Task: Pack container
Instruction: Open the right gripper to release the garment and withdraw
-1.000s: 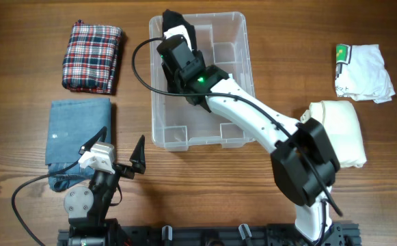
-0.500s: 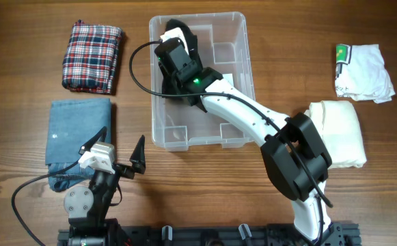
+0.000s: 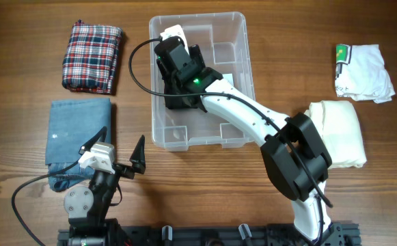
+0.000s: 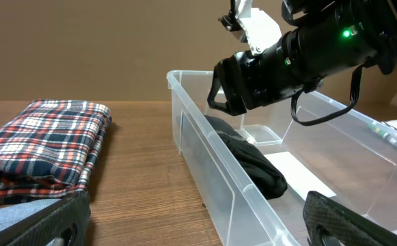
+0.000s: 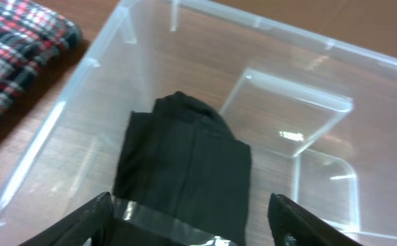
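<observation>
The clear plastic container [image 3: 234,41] stands at the middle back of the table. A black folded garment [image 5: 184,164] lies on its floor at the far left end; it also shows in the left wrist view [image 4: 253,164]. My right gripper [image 3: 174,39] is inside the container, open, with its fingertips [image 5: 99,208] spread just above the garment, holding nothing. My left gripper [image 3: 119,152] is open and empty near the front left of the table, and its view looks along the container wall [image 4: 215,171].
A plaid folded cloth [image 3: 92,56] lies left of the container. A blue denim piece [image 3: 77,133] lies beside my left gripper. A cream folded garment [image 3: 338,130] and a white printed one [image 3: 363,73] lie at the right.
My right gripper is still at the container's far left corner. The black garment no longer shows beyond its fingertips and now lies on the floor. The left arm has not moved.
</observation>
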Motion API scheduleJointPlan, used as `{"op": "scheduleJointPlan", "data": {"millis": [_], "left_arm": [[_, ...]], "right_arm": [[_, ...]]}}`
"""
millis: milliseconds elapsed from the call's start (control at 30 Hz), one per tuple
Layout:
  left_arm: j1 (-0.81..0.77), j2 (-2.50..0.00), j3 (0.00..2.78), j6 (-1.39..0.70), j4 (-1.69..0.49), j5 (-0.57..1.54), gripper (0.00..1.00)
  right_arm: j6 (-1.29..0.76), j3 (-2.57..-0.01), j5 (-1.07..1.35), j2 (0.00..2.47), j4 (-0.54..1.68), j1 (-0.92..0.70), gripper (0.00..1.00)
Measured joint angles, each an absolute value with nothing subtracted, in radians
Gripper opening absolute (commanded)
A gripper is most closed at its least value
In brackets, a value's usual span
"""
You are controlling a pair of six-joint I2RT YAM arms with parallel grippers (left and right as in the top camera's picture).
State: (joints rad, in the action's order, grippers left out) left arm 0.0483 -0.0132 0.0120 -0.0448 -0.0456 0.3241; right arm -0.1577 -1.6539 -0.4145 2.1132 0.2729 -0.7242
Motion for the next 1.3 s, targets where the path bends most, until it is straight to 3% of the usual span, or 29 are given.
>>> {"op": "scheduleJointPlan", "data": {"millis": [333, 667, 800, 967, 1300], "left_arm": [[0.048, -0.013, 0.012, -0.045, -0.045, 0.324, 1.0], [0.048, -0.013, 0.012, -0.045, -0.046, 0.324, 1.0], [0.048, -0.013, 0.012, -0.045, -0.046, 0.324, 1.0], [0.048, -0.013, 0.012, -0.045, -0.045, 0.324, 1.0], [0.048, -0.013, 0.012, -0.045, -0.045, 0.324, 1.0]], "right_arm": [[-0.159, -1.654, -0.522, 1.93, 0.43, -0.658, 0.89], [-0.171, -1.667, -0.515, 1.607, 0.768, -0.224, 0.93], [-0.171, -1.662, -0.432, 1.614, 0.841, 0.041, 0.97], [-0.126, -1.655, -0.242, 1.68, 0.776, 0.316, 1.0], [0.01, -1.653, -0.006, 1.925, 0.725, 0.448, 1.0]]}}
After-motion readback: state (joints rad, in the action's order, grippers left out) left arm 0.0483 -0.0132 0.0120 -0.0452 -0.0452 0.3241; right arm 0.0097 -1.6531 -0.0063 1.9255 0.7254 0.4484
